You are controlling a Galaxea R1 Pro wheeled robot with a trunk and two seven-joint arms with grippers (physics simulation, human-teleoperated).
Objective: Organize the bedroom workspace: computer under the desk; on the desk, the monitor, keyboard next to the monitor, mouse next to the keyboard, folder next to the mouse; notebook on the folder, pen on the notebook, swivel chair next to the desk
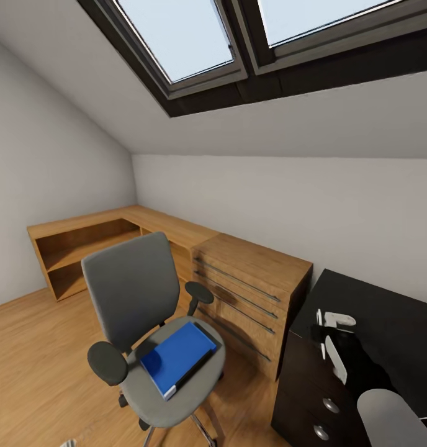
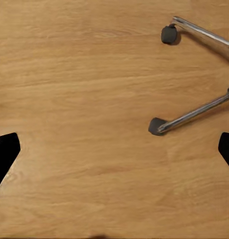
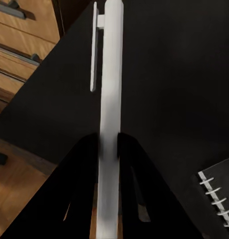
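My right gripper (image 3: 108, 149) pinches the pen (image 3: 110, 99) over the desk (image 3: 174, 74), the notebook (image 3: 219, 191) near. My left gripper (image 2: 114, 149), spread, hangs over floor (image 2: 69, 74) by the swivel chair (image 1: 139, 292), which bears the folder (image 1: 176, 357) before the wooden cabinet (image 1: 251, 292).

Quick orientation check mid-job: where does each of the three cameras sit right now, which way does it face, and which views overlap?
Head view: on the robot's head, facing forward and down at the swivel chair carrying the folder; right gripper shows over the desk.
Left wrist view: aimed down at the wood floor and the chair's chrome legs; dark fingertips at the edges.
Right wrist view: along fingers clamping the pen above the desk.
Shared: head and right wrist both show pen and desk.
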